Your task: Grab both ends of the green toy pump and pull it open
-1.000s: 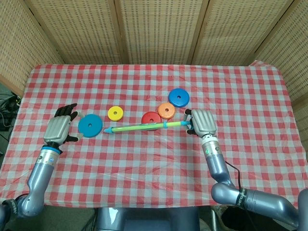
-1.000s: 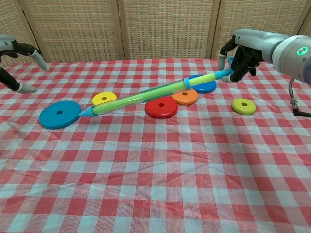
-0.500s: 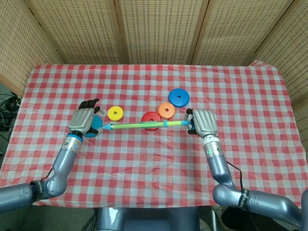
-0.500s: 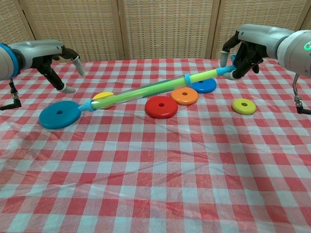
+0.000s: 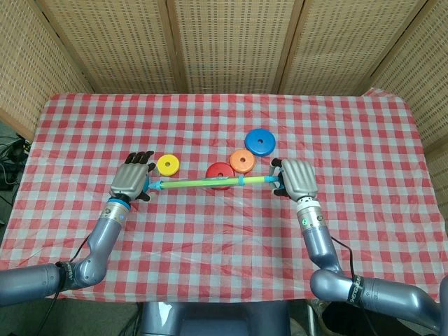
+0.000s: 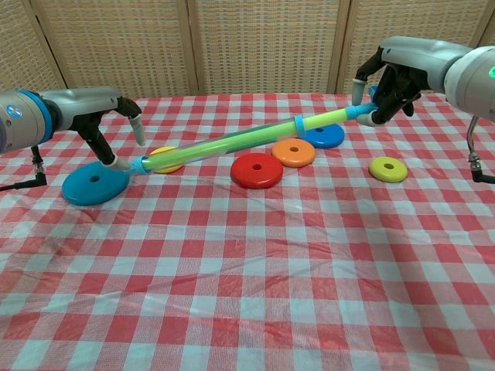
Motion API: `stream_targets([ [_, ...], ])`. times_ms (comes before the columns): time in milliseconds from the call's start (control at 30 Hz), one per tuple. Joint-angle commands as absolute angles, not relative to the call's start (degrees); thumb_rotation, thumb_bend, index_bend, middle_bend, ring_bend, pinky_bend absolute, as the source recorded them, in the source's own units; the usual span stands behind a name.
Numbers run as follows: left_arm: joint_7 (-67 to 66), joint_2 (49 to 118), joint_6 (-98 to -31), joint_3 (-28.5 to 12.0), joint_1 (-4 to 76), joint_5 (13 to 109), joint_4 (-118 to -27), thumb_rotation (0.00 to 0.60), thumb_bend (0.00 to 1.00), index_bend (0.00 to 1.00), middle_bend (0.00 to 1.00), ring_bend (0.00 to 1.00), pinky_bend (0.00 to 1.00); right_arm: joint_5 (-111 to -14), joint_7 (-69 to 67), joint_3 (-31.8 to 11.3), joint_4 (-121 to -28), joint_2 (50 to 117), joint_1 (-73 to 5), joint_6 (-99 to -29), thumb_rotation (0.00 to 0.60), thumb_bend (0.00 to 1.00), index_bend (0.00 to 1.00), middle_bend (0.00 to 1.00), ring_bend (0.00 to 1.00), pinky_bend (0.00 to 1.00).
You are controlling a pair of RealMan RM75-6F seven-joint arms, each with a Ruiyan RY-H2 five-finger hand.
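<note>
Closing the left hand [image 6: 108,127] around the near tip looks like the step in hand. The long green plastic toy pump [image 5: 203,183] stretches across the middle of the frame, held off the red-and-white checked tablecloth [image 5: 224,238] and sloping up toward the upper right in the chest view. The right hand [image 5: 296,178] has its fingers wrapped round the pale blue handle end. The left hand's fingers hang apart on either side of the blue nozzle tip at centre left; whether any of them touches it, I cannot tell.

To do this well, I would say the left hand wants a firm wrap on the barrel just behind the tip, not the tip alone, which could slip out. Then both arms should draw apart along the pump's own line, so the rod slides rather than bends.

From the head view, the back of each hand covers the end it reaches for. The large blue plastic disc [image 6: 94,184] is almost wholly hidden there beneath the left hand.
</note>
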State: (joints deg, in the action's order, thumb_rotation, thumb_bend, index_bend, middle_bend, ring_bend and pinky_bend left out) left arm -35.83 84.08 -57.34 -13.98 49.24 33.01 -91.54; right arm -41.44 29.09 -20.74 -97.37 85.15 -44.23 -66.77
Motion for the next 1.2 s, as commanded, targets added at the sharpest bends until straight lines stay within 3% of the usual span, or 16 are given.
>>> stream_targets([
  [33, -35.6, 85.5, -58.3, -13.7, 49.6, 33.0, -90.4, 0.6, 0.25, 0.38, 0.0, 0.0, 0.0, -41.6, 28.9, -20.5, -97.7, 85.0, -44.1, -66.9, 0.6, 0.58, 0.72, 1.0, 0.96, 0.72],
  [633, -37.5, 90.1, -60.8, -14.2, 52.0, 31.0, -87.1, 0.6, 0.25, 0.41, 0.0, 0.0, 0.0, -41.5, 27.2, -19.8, -98.8, 84.0, -43.7, -67.3, 0.6, 0.58, 0.72, 1.0, 0.96, 0.72],
  [1200, -37.2, 94.9, -62.7, -14.5, 52.5, 32.2, -83.1, 0.6, 0.27, 0.5, 0.0, 0.0, 0.0, -41.0, 25.4, -19.2, -98.9, 83.0, -42.9, -66.9, 0.6, 0.57, 0.73, 1.0, 0.96, 0.72],
])
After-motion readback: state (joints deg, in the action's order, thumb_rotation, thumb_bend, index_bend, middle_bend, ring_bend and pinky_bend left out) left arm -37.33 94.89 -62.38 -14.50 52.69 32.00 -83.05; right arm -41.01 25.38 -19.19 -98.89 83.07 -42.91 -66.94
